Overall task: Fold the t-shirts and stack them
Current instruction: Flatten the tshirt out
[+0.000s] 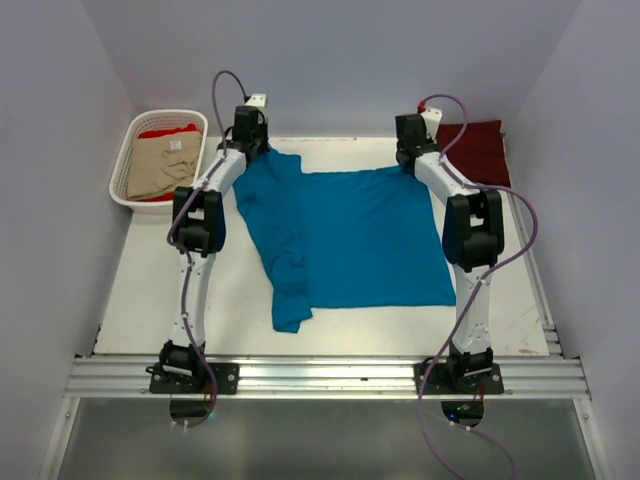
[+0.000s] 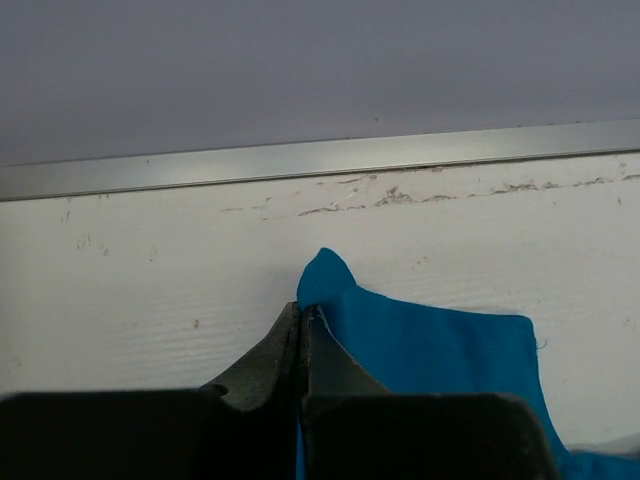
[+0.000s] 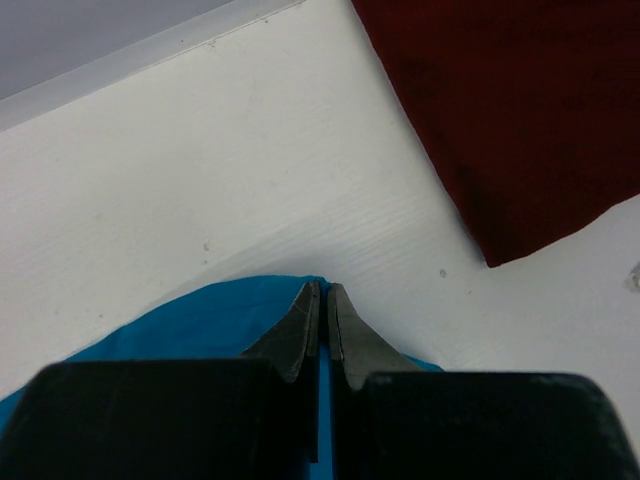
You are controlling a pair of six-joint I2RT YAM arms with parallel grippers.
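The teal-blue t-shirt (image 1: pixel 350 235) lies spread on the white table, its left side bunched into a fold that runs to the near edge. My left gripper (image 1: pixel 250 145) is shut on its far left corner (image 2: pixel 325 275). My right gripper (image 1: pixel 412 155) is shut on its far right edge (image 3: pixel 200 320). The dark maroon t-shirt (image 1: pixel 478 150) lies folded at the far right and also shows in the right wrist view (image 3: pixel 520 110). The beige t-shirt (image 1: pixel 165 165) lies on the bright red t-shirt (image 1: pixel 165 131) in the basket.
A white slotted plastic basket (image 1: pixel 120 175) stands at the far left on the table's corner. A metal rail (image 2: pixel 320 160) runs along the table's far edge, with the grey wall behind it. Grey walls close both sides.
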